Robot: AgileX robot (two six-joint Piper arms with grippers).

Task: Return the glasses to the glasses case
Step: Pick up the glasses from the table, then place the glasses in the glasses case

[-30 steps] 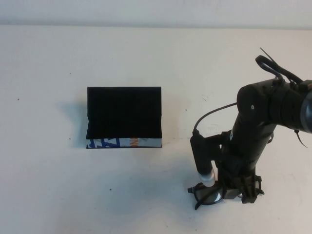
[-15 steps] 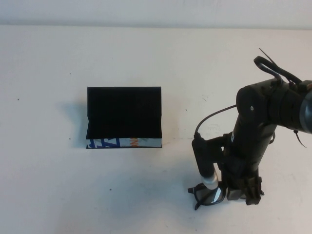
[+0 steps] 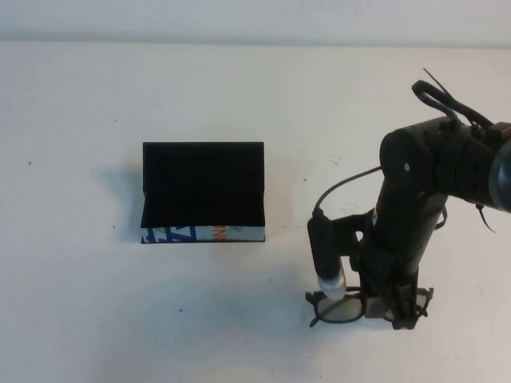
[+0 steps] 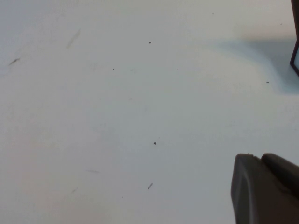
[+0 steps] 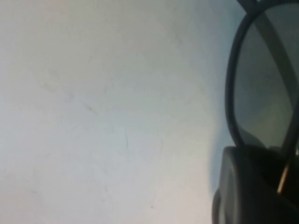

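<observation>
The glasses point(image 3: 339, 308), dark-framed with clear lenses, are near the table's front right. My right gripper point(image 3: 391, 309) points down and is shut on their right half. In the right wrist view one lens and its frame point(image 5: 261, 88) fill the edge, right beside my dark finger point(image 5: 247, 191). The glasses case point(image 3: 204, 191) stands left of centre, about a case-width from the glasses, black with a white printed front side point(image 3: 200, 234). Its lid looks raised at the back. My left gripper point(image 4: 266, 191) is shut and empty over bare table, out of the high view.
A white table point(image 3: 255, 96) spreads all round. A corner of the case point(image 4: 295, 53) shows at the edge of the left wrist view. The right arm's black cable point(image 3: 343, 187) loops out on its left side.
The right arm has shifted slightly left and back. The glasses have come with it and more of the frame now shows on both sides of the gripper.
</observation>
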